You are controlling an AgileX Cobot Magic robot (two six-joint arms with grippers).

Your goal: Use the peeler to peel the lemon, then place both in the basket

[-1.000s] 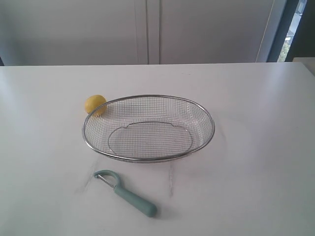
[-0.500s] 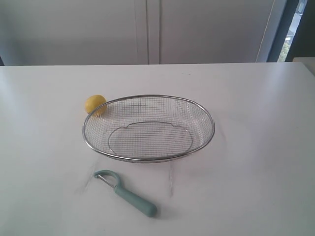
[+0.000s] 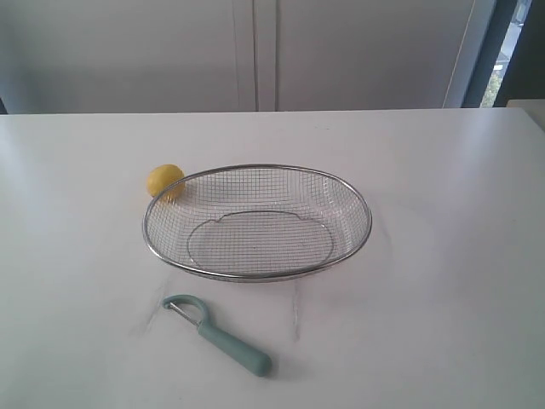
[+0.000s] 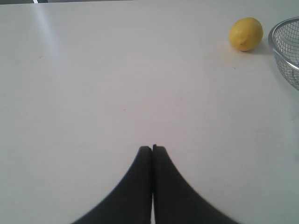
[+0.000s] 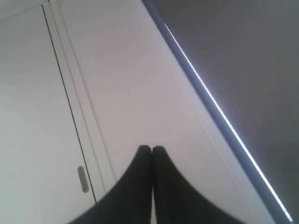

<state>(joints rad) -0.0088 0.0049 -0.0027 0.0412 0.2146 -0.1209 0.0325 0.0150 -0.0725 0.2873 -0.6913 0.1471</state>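
The yellow lemon [image 3: 164, 181] rests on the white table, touching the far left outside of the wire basket [image 3: 362, 200]. The teal peeler [image 3: 220, 335] lies on the table in front of the basket, its looped head to the left. No arm shows in the exterior view. In the left wrist view my left gripper [image 4: 152, 148] is shut with nothing in it, over bare table, well short of the lemon [image 4: 245, 33] and the basket rim [image 4: 275, 46]. My right gripper [image 5: 152, 148] is shut and empty, facing a white cabinet wall.
The white table [image 3: 443, 281] runs wide around the basket. White cabinet doors [image 3: 255, 51] stand behind it, with a dark window frame [image 3: 485, 51] at the back right. A small metal cabinet handle [image 5: 82, 179] shows in the right wrist view.
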